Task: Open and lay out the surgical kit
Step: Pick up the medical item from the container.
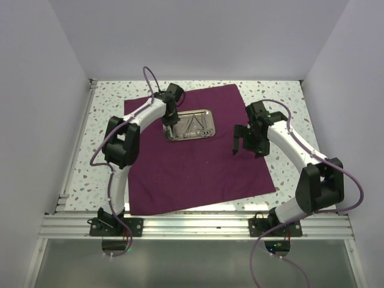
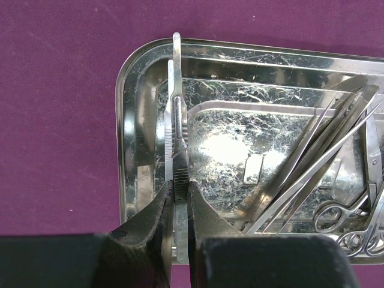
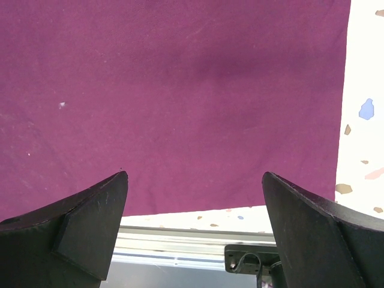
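Left wrist: thin silver instrument [image 2: 179,129] pinched between left jaws, over tray [image 2: 133,120]

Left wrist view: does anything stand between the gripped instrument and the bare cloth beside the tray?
A second flat steel handle, then the tray rim. The left tool is shut on a flat steel handle beside that rim; the second lies right against it on its left, and the other instruments lie apart to its right. The cloth beyond looks bare.

A plum cloth [image 1: 198,171] lies spread on the speckled tabletop [image 1: 288,102], with a steel tray [image 1: 192,138] of silver instruments [image 1: 198,125] on it. The left gripper [image 1: 171,126] is at the tray's left end. The right gripper [image 1: 248,144] hangs over the cloth, jaws wide.
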Tool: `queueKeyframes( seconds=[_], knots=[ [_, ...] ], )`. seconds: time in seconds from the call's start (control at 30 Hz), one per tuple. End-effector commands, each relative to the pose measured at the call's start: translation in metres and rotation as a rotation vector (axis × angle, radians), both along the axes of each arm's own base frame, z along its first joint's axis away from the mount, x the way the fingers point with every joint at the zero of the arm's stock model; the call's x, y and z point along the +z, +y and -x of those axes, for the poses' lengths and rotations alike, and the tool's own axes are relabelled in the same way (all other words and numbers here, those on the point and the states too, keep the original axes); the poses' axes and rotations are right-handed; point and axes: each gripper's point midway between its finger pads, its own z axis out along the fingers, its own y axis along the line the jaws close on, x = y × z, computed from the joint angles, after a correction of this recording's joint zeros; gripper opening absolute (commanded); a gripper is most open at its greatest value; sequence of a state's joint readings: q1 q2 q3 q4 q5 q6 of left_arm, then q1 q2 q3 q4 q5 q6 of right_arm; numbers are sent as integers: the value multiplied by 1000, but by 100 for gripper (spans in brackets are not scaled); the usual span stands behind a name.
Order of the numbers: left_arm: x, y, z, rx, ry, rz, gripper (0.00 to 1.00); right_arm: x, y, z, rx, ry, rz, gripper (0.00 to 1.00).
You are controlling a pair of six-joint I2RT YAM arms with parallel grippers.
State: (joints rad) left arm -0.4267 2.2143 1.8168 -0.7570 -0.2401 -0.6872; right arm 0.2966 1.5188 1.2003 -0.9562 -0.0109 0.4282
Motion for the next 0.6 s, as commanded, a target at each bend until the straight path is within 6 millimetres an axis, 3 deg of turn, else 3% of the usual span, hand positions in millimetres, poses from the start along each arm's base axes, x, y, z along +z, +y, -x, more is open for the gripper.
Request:
queueKeyframes(
  seconds=[0.0, 0.2, 0.33, 0.57],
  knots=[
    [48, -4, -12, -20, -102, 35, 0, 3, 3, -7, 26, -26, -6, 98],
    [60, 5, 4, -54, -97, 14, 0, 3, 3, -6, 26, -30, -12, 98],
    [42, 5, 26, -100, -82, 43, 0, -4, 4, -3, 27, -16, -17, 98],
    [28, -2, 18, -114, -67, 57, 6, -7, 9, -3, 30, -8, -36, 97]
  ],
)
